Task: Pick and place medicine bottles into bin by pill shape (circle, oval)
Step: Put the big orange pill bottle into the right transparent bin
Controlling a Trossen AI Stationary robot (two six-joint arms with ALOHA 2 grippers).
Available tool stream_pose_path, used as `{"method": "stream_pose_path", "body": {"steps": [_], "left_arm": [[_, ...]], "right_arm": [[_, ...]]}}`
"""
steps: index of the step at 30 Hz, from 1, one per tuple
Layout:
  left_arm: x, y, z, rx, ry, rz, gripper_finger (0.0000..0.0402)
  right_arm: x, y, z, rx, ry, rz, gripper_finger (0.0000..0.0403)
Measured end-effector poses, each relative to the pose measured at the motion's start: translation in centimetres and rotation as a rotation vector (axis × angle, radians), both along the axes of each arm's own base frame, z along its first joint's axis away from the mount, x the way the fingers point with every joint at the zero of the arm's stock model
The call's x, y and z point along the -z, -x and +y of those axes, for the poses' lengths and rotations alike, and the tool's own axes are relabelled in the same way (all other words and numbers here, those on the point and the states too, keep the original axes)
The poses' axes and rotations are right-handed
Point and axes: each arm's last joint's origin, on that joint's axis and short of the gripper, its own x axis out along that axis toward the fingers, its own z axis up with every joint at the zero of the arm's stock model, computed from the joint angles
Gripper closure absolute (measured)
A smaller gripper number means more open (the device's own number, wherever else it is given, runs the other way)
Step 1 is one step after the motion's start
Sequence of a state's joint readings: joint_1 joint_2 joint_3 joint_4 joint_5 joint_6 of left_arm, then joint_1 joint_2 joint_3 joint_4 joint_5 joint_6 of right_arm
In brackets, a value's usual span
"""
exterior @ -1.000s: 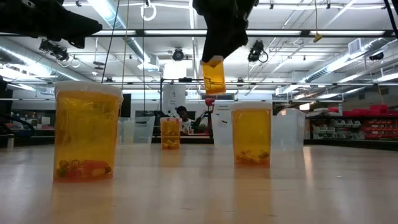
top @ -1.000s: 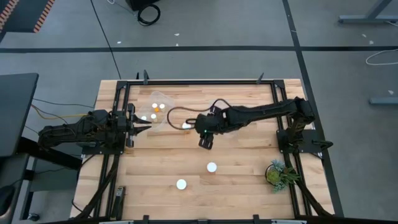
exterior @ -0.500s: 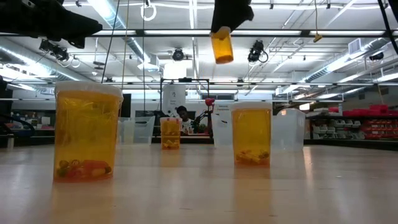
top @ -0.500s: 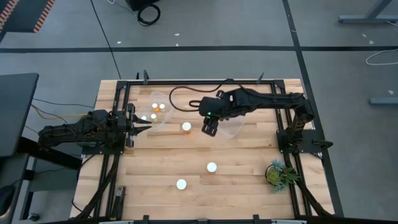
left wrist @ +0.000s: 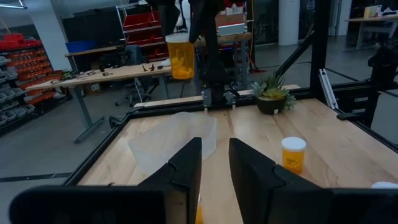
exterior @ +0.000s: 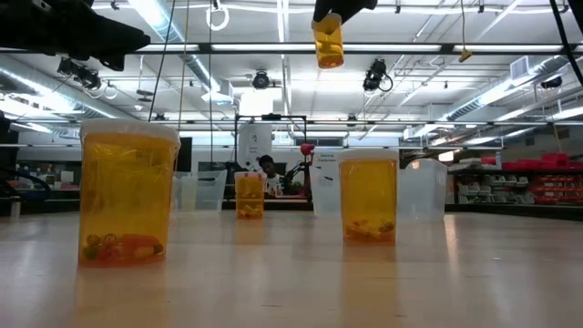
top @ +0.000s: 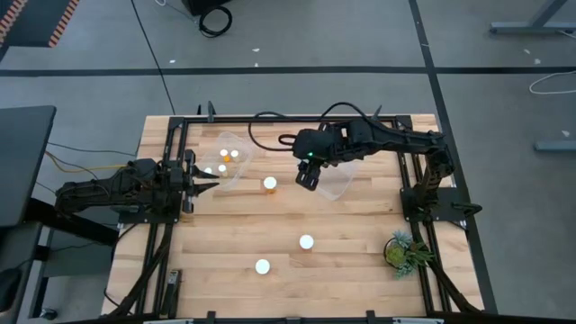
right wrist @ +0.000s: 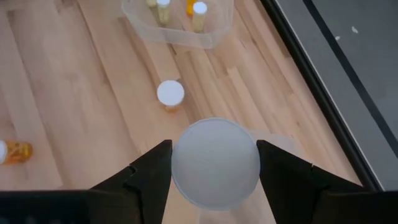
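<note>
My right gripper (top: pixel 309 175) hangs high over the middle of the table, at the near-left edge of a clear bin (top: pixel 337 186), shut on an orange medicine bottle (exterior: pixel 328 41) with a white cap (right wrist: pixel 215 163). Three more medicine bottles stand on the wood on their bases (top: pixel 269 184) (top: pixel 307 241) (top: pixel 262 266). A second clear bin (top: pixel 236 142) at the far left holds several bottles. My left gripper (left wrist: pixel 214 165) waits level at the left edge, a narrow gap between its fingers, nothing in it. My right gripper pinches the bottle between its two fingers at the sides of the white cap (right wrist: pixel 177 168), at the bottle's top. The fingers come slanting down from above. The orange body (exterior: pixel 329 50) hangs below them, slightly tilted, lifted well clear of the table.
A green potted plant (top: pixel 400 250) stands at the near right corner. Black frame rails (top: pixel 409 171) run along the table's sides. Bare wood lies between the two bins and along the near edge. A person shows in the room beyond the table (exterior: pixel 267 167).
My right gripper has risen with the bottle and gone toward the far edge and a little right, arriving at the right-hand clear bin. The bottle has stayed in the hold, hanging higher above the table than before.
</note>
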State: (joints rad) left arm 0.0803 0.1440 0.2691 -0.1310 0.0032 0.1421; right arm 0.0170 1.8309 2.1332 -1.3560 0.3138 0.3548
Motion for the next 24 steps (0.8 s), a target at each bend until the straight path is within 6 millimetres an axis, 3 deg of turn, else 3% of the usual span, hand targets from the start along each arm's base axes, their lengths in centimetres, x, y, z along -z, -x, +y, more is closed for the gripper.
{"method": "stream_pose_path", "body": {"steps": [15, 24], "left_arm": [[0.0, 0.0, 0.0, 0.000, 0.000, 0.000, 0.0311], [0.0, 0.0, 0.0, 0.000, 0.000, 0.000, 0.0321]], "right_arm": [[0.2, 1.3, -2.5, 0.141, 0.011, 0.078, 0.0177], [2.1, 0.9, -3.2, 0.162, 0.052, 0.142, 0.0177]]}}
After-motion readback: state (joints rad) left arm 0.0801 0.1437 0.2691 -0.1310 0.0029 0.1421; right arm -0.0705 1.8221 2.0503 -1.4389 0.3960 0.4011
